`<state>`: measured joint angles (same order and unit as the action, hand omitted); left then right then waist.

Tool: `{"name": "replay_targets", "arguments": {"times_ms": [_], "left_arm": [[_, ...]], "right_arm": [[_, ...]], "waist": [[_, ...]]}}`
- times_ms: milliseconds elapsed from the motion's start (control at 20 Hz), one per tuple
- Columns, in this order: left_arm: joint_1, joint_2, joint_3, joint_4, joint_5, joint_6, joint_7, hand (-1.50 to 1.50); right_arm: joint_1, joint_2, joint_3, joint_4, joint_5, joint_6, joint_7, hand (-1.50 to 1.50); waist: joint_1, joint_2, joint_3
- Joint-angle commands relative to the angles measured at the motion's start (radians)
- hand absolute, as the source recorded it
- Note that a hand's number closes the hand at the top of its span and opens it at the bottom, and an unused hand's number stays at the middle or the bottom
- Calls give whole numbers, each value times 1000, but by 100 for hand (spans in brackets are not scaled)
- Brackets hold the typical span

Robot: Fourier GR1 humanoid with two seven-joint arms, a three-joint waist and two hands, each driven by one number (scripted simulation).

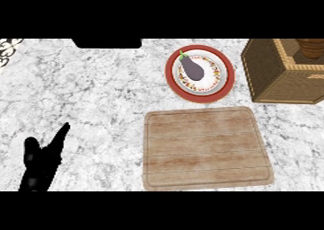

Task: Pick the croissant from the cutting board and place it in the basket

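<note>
Marble tabletop [91, 99] carrying a bare cutting board [205, 148]; beyond it, a plate [199, 73] with an eggplant [191, 67]. Croissant [314, 48] in the basket [277, 74], right of the plate. Left hand [41, 164] open, left of the board.

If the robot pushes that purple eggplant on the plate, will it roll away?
Probably a little. The eggplant looks rounded and smooth, so it may roll sideways or slip under fingers. It lies within the red-rimmed plate, whose rim might stop it. It looks plump, so likely stiff rather than floppy.
</note>
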<state>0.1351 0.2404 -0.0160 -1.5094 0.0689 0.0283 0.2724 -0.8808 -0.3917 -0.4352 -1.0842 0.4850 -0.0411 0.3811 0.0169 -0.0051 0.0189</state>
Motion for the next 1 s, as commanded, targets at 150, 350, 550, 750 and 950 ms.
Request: {"name": "replay_targets", "arguments": {"times_ms": [150,350,550,750,950], "left_arm": [[8,3,7,42,23,-35,33,0],[-33,-12,25,125,23,-39,-1,0],[-3,-45,-9,90,-17,-10,-7,0],[-48,-34,16,109,-2,-24,22,0],[4,-77,-35,13,-32,11,58,0]], "right_arm": [[48,-152,33,158,138,-18,-50,150],[68,-155,63,184,144,-19,-144,-150],[47,-221,19,256,113,-22,-229,-150],[-20,-190,9,283,107,-91,-213,-150],[21,-251,-80,267,15,-53,-243,-150]], "waist": [[-3,14,-19],[-12,11,-19],[-7,10,-19],[-6,11,-19],[-17,6,-18]]}}
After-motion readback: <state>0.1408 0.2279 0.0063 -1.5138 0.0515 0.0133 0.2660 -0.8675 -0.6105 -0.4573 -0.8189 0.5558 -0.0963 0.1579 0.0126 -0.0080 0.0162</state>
